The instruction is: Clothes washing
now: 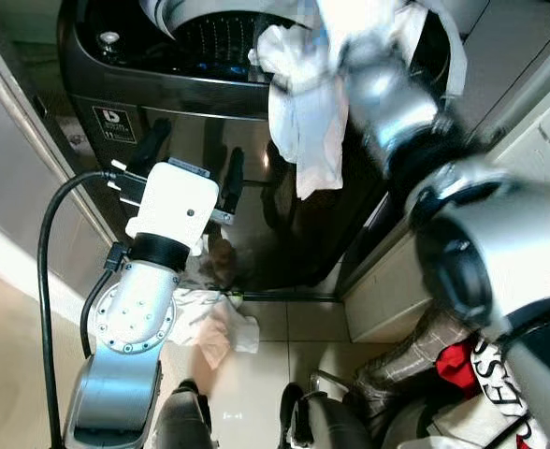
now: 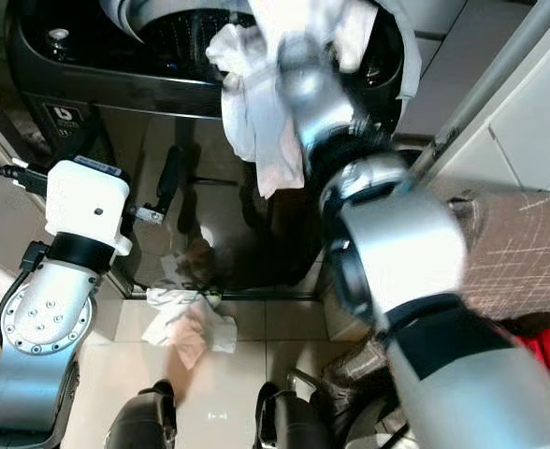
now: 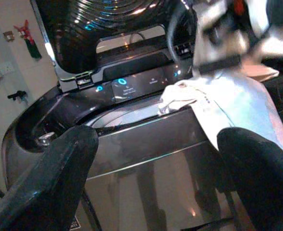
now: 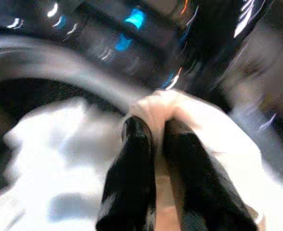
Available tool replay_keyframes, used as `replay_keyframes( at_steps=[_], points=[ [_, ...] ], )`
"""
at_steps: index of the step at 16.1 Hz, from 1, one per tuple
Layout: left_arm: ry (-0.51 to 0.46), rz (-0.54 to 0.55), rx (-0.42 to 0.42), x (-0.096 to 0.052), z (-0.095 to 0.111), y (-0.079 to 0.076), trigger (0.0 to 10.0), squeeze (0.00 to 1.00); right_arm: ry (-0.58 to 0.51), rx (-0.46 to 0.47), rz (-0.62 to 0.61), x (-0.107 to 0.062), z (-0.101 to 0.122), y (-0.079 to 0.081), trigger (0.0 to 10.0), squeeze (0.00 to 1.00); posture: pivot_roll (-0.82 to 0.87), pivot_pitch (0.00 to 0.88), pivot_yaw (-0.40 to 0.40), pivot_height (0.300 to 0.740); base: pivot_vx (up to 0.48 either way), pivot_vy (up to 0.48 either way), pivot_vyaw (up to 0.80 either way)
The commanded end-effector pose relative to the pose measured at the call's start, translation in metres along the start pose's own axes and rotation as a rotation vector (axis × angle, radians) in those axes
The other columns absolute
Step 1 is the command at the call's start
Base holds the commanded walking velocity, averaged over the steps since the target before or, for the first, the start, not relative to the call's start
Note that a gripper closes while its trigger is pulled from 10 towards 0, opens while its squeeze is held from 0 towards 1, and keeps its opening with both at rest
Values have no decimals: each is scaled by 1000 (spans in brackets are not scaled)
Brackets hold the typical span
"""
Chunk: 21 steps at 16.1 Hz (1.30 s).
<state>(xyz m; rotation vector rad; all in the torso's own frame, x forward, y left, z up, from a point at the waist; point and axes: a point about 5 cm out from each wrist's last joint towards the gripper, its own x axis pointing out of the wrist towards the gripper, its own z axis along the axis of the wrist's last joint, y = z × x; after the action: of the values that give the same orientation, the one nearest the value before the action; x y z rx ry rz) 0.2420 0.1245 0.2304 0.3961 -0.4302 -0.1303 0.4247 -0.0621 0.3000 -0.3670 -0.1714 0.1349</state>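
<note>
A: Where is the garment now, and which arm has it?

B: The right gripper (image 4: 153,132) has it. Its two black fingers are pressed nearly together, with a fold of the white garment (image 1: 305,131) pinched between them. The arm reaches over the open top of the washing machine (image 1: 163,94).

A: So is the cloth already inside the drum?

B: Only in part, I think. The held end is above the drum opening (image 2: 177,37), but a long part hangs over the front rim and down the dark front panel. Its long axis runs from the gripper downward and toward the robot, outside the tub.

A: Then what does the next move depend on?

B: On this: the loose tail lies below and in front of the pinch point, on the wrong side of the rim. I judge the arm must carry the cloth further back over the opening before it lets go, or the tail may pull it out.

A: And the left gripper (image 1: 193,161)?

B: It is low before the front panel, fingers spread wide, holding nothing. More laundry (image 1: 221,323) lies on the tiled floor (image 1: 284,323) beneath it.
</note>
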Motion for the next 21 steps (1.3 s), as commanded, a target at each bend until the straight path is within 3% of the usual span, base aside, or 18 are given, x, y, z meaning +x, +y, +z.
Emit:
replay_keyframes(
  at_steps=[1, 3, 6, 7, 8, 9, 10, 11, 12, 13, 14, 15, 16, 18, 19, 21],
  points=[
    [8, -13, -1, -2, -2, -5, 10000, 0, 78, 161, 54, -1, -11, 3, 10000, 1000, 215, 181, -140, 740, 0, 0, 0],
    [11, -15, 1, -2, -3, -5, 10000, 0, 100, 280, 96, -2, -14, 9, 10000, 1000, 213, 181, -138, 740, 0, 0, 0],
    [11, -20, 0, -1, -3, -5, 10000, 0, 74, 656, 136, 0, 2, 10, 10000, 1000, 211, 181, -136, 740, 0, 0, 0],
    [10, -20, 0, -1, -3, -5, 10000, 0, 11, 671, 141, 2, 14, 6, 10000, 1000, 209, 179, -136, 740, 0, 0, 0],
    [9, -18, 1, -1, -3, -5, 10000, 0, -62, 585, 134, 3, 26, 1, 10000, 1000, 209, 179, -136, 740, 0, 0, 0],
    [9, -11, 5, 0, -4, -5, 10000, 0, -188, 335, 51, 2, 44, -11, 10000, 1000, 203, 165, -146, 740, 0, 0, 0],
    [9, -9, 6, 0, -4, -5, 10000, 0, -207, 288, 33, 2, 45, -12, 10000, 1000, 203, 165, -146, 740, 0, 0, 0],
    [8, -2, 7, 1, -5, -4, 10000, 0, -263, 179, 26, 0, 43, -9, 10000, 0, 198, 157, -146, 740, 0, 0, 0],
    [10, 1, 7, 2, -7, -3, 10000, 0, -316, 118, 47, -6, 27, 2, 10000, 0, 182, 147, -143, 740, 0, 0, 0],
    [11, 1, 6, 2, -7, -3, 10000, 0, -317, 116, 52, -8, 20, 4, 10000, 0, 174, 143, -138, 740, 0, 0, 0],
    [11, -6, 4, 2, -8, -3, 10000, 0, -320, 115, 70, -14, -1, 12, 10000, 0, 160, 136, -135, 740, 0, 0, 0],
    [6, -19, 1, 4, -8, -5, 10000, 0, -288, 148, 92, -23, -30, 20, 10000, 0, 156, 137, -133, 740, 0, 0, 0],
    [-1, -27, -1, 4, -7, -5, 10000, 0, -267, 173, 123, -44, -70, 34, 10000, 0, 152, 138, -124, 740, 0, 0, 0],
    [-2, -26, -1, 4, -7, -3, 10000, 0, -282, 159, 126, -56, -82, 40, 10000, 0, 144, 145, -114, 740, 0, 0, 0],
    [2, -49, 0, 2, -8, -1, 10000, 0, -298, 154, 99, -84, -104, 44, 10000, 0, 125, 165, -85, 740, 0, 0, 0],
    [-2, -70, -9, 1, -6, -3, 10000, 0, -230, 147, 99, -96, -127, 51, 10000, 0, 116, 190, -56, 740, 0, 0, 0]
  ],
)
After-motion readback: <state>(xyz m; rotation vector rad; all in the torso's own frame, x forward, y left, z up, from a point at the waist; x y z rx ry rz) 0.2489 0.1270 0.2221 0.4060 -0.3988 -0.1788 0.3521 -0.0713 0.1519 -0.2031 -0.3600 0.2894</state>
